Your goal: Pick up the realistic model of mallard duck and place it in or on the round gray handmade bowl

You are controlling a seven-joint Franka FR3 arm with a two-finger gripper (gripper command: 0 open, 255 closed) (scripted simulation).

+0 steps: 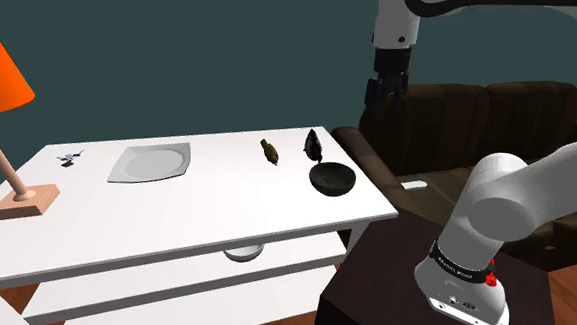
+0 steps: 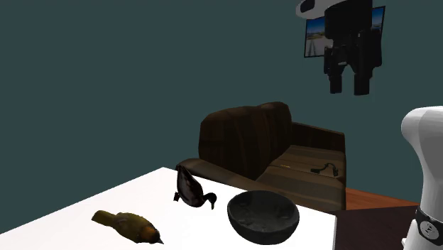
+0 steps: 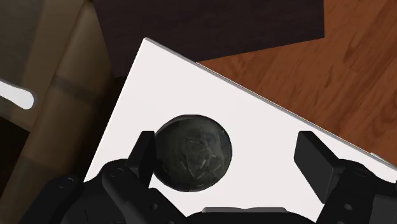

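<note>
Mallard duck (image 2: 189, 187), dark glossy brown

An edge is cropping the lamp (image 1: 0, 74) near the plate (image 1: 149, 164). A speck (image 1: 70, 158) beside the plate is showing too small to name.

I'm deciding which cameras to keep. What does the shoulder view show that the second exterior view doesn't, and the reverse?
The shoulder view adds an orange lamp, a white plate and a pale bowl on the lower shelf. The second exterior view adds a framed picture on the wall. Both show the open gripper high up, the dark duck, brown bird, dark bowl, white table and brown sofa.
</note>
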